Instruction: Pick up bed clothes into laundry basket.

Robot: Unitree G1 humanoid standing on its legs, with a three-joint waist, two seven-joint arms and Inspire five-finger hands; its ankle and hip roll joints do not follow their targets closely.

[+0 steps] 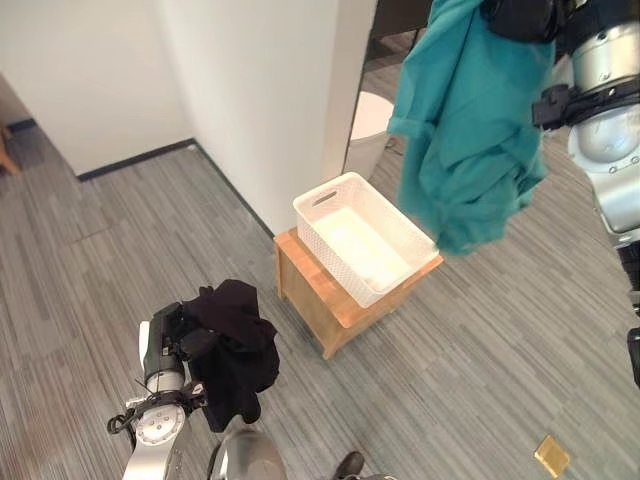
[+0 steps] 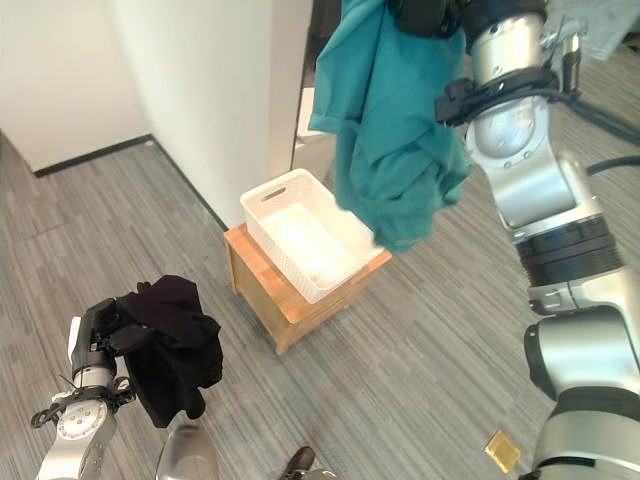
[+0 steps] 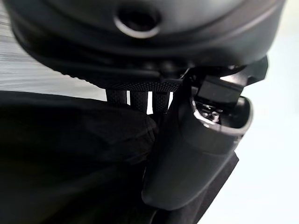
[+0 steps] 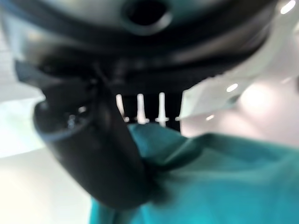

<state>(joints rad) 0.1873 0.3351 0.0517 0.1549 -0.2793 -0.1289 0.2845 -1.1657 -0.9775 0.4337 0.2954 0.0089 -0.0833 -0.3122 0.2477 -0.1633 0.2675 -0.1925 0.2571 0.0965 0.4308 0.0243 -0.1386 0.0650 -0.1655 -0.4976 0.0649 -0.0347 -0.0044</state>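
teal garment in raised right hand, above white basket

Laundry basket on a stool beside the wall, shirt hanging above its right

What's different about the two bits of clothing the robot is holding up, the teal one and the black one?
The teal garment is the larger and hangs long, raised high in the right robot hand beside the white basket. The black garment is smaller and bunched, held low in the left robot hand, away from the basket. Both hang clear of the floor, each clutched in one hand, and neither is in the basket.
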